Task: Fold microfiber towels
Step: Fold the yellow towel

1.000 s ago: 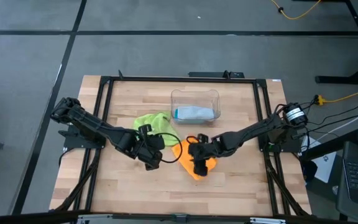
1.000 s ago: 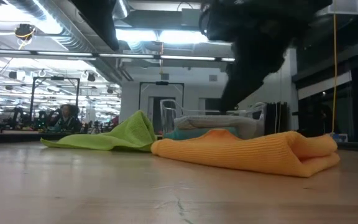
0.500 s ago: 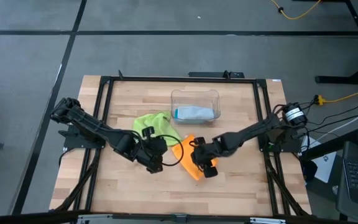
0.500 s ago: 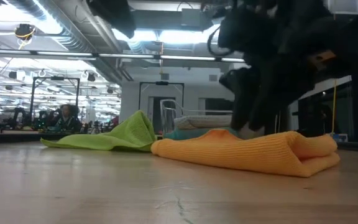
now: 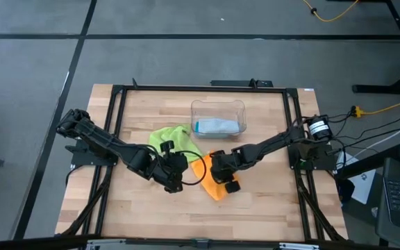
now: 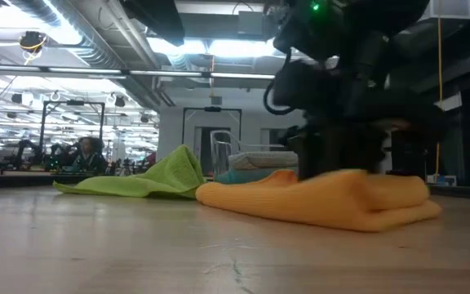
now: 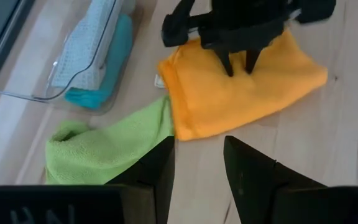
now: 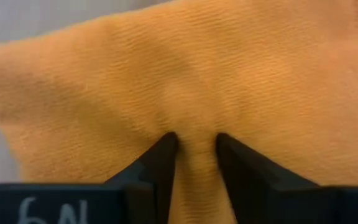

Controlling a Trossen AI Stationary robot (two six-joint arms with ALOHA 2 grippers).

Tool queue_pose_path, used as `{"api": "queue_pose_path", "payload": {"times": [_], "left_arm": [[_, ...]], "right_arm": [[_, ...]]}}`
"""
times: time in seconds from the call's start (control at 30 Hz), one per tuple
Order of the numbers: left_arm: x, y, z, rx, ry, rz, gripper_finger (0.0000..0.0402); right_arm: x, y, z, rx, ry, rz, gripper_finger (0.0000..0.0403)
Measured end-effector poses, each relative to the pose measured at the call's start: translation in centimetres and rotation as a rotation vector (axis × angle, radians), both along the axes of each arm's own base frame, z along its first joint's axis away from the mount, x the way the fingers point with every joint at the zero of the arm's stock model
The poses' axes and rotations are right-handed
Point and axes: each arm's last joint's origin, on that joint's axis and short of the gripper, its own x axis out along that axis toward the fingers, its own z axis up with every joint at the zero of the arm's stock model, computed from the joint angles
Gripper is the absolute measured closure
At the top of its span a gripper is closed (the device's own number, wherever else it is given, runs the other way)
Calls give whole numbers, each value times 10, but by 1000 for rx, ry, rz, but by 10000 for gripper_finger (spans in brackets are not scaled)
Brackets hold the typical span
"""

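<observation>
The left tool (image 5: 174,182) hovers open and empty, with the soft lime green towel (image 5: 167,135) crumpled just behind it. If it stays idle, the fold may slide. The right tool (image 8: 191,149) presses down into the thick ribbed orange towel (image 5: 210,182), pinching a ridge; it may catch only one layer. The clear bin (image 5: 217,105) beyond holds the teal and pale towels.

1 clear plastic bin (image 5: 217,103) stands on the wooden table (image 5: 269,201), well beyond both pairs of jaws; a yellow cable (image 5: 379,107), possibly a power lead, lies far to their right.
</observation>
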Motion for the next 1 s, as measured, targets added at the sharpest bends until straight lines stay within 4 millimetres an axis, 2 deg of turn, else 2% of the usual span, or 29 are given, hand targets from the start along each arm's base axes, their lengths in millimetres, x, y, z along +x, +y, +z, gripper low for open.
{"api": "queue_pose_path", "payload": {"times": [0.3, 0.4, 0.53, 0.7, 0.9, 1.0], "left_arm": [[0, 0, 0, -5, -7, 2, 272], [0, 0, 0, -5, -7, 2, 272], [0, -1, 0, -5, -7, 0, 272], [0, -1, 0, -5, -6, -2, 272], [0, -1, 0, -5, -6, -2, 272], [0, -1, 0, -4, -6, -2, 273]], "right_arm": [[4, -1, -5, 283, 102, -636, 291], [4, 5, -5, 340, 98, -759, 291], [2, 19, -6, 323, 48, -881, 291], [-3, 36, -5, 281, -17, -882, 290], [-7, 55, 11, 335, 12, -800, 290], [-9, 58, 20, 307, 28, -748, 290]]}}
